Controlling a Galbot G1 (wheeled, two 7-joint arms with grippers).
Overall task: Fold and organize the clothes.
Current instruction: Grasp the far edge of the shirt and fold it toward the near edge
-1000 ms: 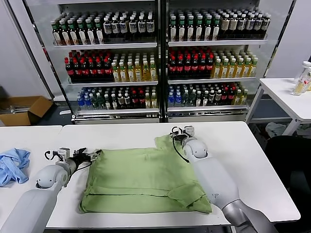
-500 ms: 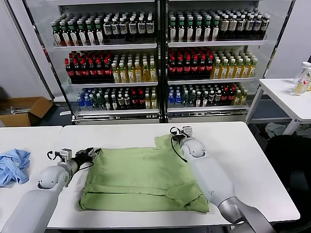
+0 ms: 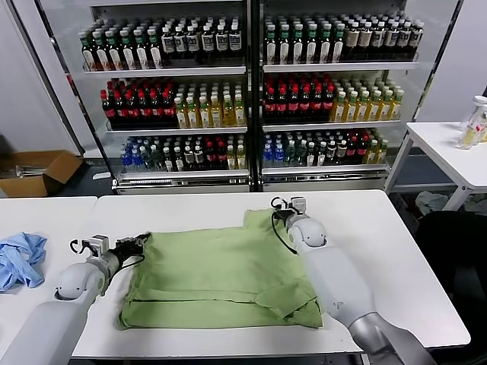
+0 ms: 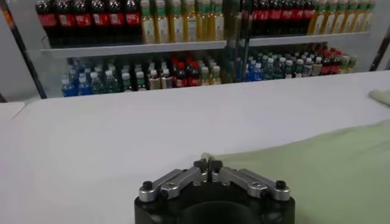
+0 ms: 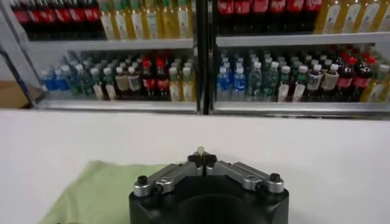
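Note:
The light green polo shirt (image 3: 221,274) lies partly folded on the white table (image 3: 380,243), with a sleeve flap at its near right corner. My left gripper (image 3: 141,242) is low at the shirt's far left corner and is shut on it. In the left wrist view the gripper (image 4: 208,163) has its jaws together, pinching the tip of the shirt (image 4: 317,164). My right gripper (image 3: 278,209) is at the shirt's far right corner and is shut on it. In the right wrist view a sliver of fabric pokes out beyond the gripper (image 5: 202,158), and the shirt (image 5: 97,185) trails away beside it.
A light blue cloth (image 3: 19,258) lies at the table's left edge. Drink coolers full of bottles (image 3: 251,91) stand behind the table. A second white table (image 3: 449,148) is at the far right. A cardboard box (image 3: 38,171) sits on the floor at left.
The shirt has shifted a little to the left, and its near right corner has drawn inward. My left gripper has moved slightly left with its corner. My right gripper has barely moved.

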